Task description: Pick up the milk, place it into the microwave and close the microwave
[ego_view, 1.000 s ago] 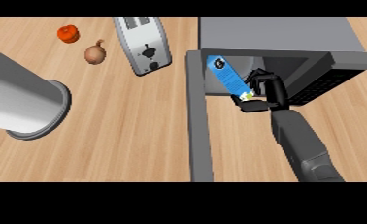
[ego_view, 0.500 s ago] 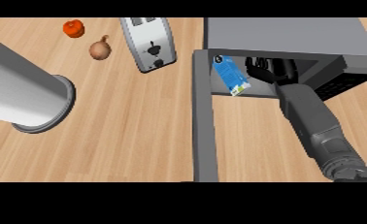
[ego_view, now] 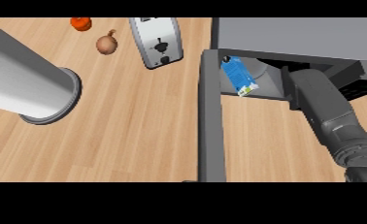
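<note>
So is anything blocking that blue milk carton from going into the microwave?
Nothing visible does. The milk carton already sits tilted in the microwave's opening, the microwave door swung wide toward the view's lower edge. The right forearm reaches into the opening beside the carton; its hand is hidden inside.

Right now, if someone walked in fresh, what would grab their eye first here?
Probably the blue milk carton, tilted at the mouth of the open microwave at upper right, with the right forearm reaching in beside it; the robot hand itself is hidden inside. Next, the big grey cylinder at the left edge, and the silver toaster at top centre with an onion to its left.
</note>
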You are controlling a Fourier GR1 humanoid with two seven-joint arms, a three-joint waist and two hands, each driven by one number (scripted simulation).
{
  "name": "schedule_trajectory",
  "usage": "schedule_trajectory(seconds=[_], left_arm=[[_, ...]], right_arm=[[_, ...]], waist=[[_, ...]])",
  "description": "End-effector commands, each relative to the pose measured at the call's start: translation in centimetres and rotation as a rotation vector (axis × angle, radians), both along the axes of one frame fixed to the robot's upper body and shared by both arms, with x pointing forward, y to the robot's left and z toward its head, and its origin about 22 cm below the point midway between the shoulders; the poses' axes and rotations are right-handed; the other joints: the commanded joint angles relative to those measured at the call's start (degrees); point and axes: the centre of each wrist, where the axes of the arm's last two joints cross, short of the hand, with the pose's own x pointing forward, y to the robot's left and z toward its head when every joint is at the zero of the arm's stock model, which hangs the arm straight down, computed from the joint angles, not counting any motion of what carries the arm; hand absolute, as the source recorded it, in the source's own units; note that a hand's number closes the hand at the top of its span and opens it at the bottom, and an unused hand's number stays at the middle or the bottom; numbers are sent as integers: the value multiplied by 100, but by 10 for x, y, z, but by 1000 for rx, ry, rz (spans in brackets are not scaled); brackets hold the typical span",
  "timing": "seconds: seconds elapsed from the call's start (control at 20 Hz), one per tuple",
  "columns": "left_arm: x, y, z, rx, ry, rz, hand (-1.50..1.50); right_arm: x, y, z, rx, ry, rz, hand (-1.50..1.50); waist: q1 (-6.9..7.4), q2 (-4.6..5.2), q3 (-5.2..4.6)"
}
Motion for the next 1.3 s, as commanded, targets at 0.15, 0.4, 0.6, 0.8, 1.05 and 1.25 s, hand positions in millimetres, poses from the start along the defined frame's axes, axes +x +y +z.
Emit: schedule_trajectory(seconds=[0.15, 0.4, 0.6, 0.8, 1.05, 1.25], left_arm=[[11, 0, -3, 6, -7, -43, -150], [18, 1, 3, 12, -21, -40, -150], [20, 2, 2, 27, -10, -47, -150], [27, 7, 6, 33, -33, -48, -150], [27, 3, 5, 40, -19, -58, -150], [30, 8, 9, 71, -27, -44, -150]], right_arm=[[2, -19, 11, -53, -9, -103, 150], [3, -23, 16, -71, -25, -153, 150], [8, -33, 31, -77, -54, -192, 150], [5, -29, 21, -67, -42, -203, 150], [6, -41, 31, -58, -48, -244, 150], [4, -42, 28, -61, -64, -240, 150]], waist=[[152, 91, 8], [248, 166, 19], [317, 184, 15], [330, 216, 16], [462, 251, 20], [479, 281, 21]])
